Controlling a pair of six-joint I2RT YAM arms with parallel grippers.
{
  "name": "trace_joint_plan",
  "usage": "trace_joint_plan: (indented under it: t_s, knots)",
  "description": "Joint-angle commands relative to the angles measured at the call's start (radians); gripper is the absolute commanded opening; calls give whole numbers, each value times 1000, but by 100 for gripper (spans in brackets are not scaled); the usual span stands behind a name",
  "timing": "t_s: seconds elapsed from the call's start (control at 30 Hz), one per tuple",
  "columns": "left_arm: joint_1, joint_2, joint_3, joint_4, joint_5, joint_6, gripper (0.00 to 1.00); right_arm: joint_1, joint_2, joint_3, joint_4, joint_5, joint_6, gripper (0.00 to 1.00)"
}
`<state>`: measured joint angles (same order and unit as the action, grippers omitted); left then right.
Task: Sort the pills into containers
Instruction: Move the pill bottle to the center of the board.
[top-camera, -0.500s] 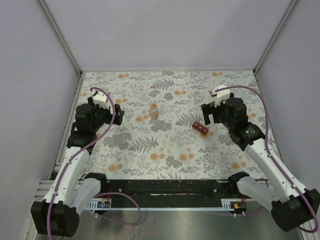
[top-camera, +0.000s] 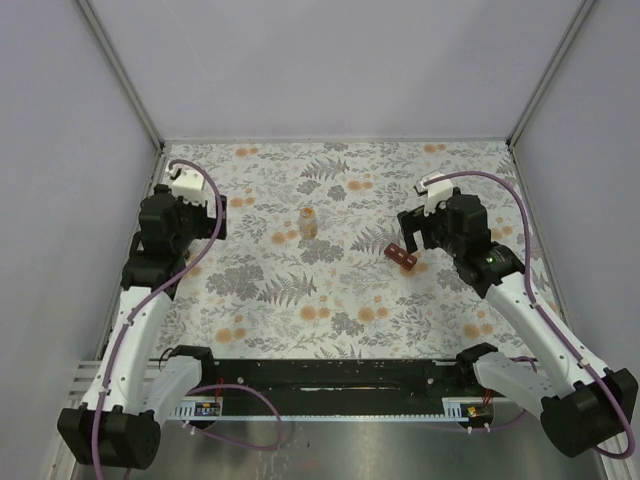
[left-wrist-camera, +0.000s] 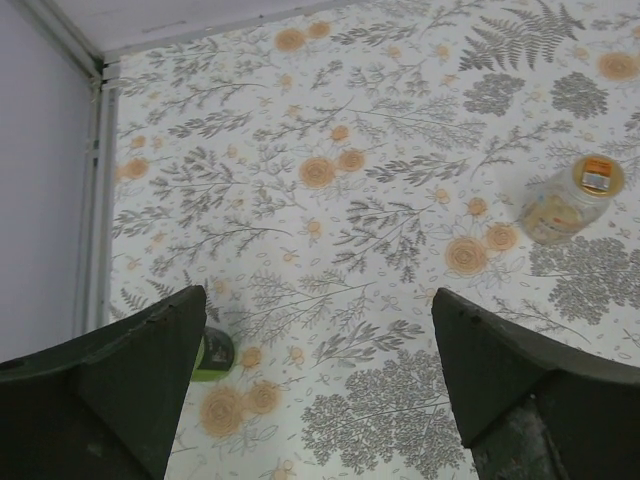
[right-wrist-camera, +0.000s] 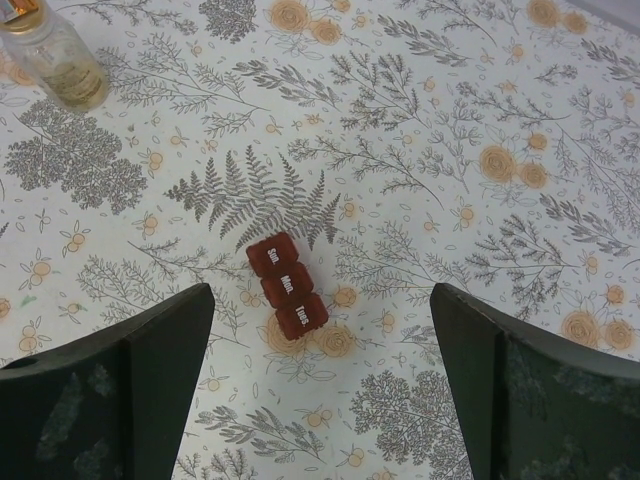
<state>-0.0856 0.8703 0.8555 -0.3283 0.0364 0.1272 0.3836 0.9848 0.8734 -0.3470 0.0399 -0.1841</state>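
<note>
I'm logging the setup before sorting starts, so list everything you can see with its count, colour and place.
pill box: one, dark red, lids shut, right of centre.
pale bottle: one, pale with an orange cap, upright, in the middle toward the back.
green bottle: one, bright green, left side, only partly visible in the left wrist view.
pills: none loose that I can make out.
cloth: one, white with grey ferns and orange flowers, covering the table.
left gripper: one, black, open, above the cloth's left side.
right gripper: one, black, open, above the pill box.
</note>
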Motion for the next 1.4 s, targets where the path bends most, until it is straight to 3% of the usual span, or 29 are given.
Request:
trace_joint_plan:
  t_s: [0.0, 0.17, 0.27, 0.63, 0.87, 1.17, 1.37]
  knots:
    - [85, 15, 117, -152, -81, 22, 99, -3, 0, 16, -1, -26, -17, 100]
    - [369, 148, 267, -359, 120, 37, 99, -3, 6, 18, -12, -67, -25, 100]
    - [448, 231, 316, -419, 162, 81, 99, -2, 12, 19, -15, -86, -25, 100]
    - [461, 542, 379, -431, 135, 141, 99, -3, 35, 26, -38, -124, -23, 99]
    - [458, 621, 363, -379, 108, 153, 99, -3, 45, 29, -52, -144, -29, 99]
    - [458, 638, 315, -362, 96, 170, 87, -2, 49, 35, -63, -166, -31, 99]
    - [460, 680, 315, -342, 105, 184, 72, -5, 55, 38, -67, -166, -25, 99]
